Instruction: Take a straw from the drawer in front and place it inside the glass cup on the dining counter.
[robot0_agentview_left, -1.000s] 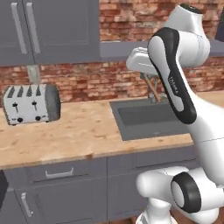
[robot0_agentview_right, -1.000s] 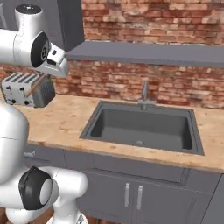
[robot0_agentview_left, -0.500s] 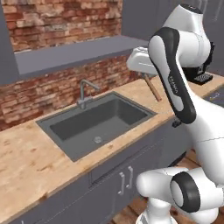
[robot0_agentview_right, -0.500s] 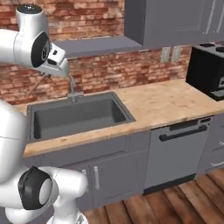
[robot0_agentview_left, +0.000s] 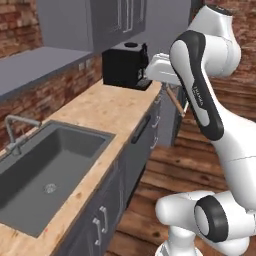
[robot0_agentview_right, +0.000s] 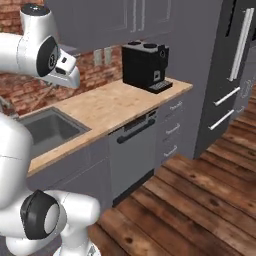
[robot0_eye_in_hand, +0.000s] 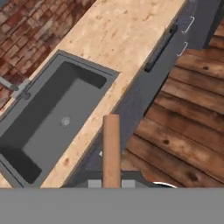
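White arm's two-finger gripper (robot0_eye_in_hand: 112, 183) clenched on thin brownish-orange straw (robot0_eye_in_hand: 111, 148), dark grey sink basin (robot0_eye_in_hand: 52, 127) at nine o'clock

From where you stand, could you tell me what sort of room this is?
A home kitchen, it seems: a grey sink set in a wooden worktop, a black coffee machine near its far end, and a dishwasher beneath.
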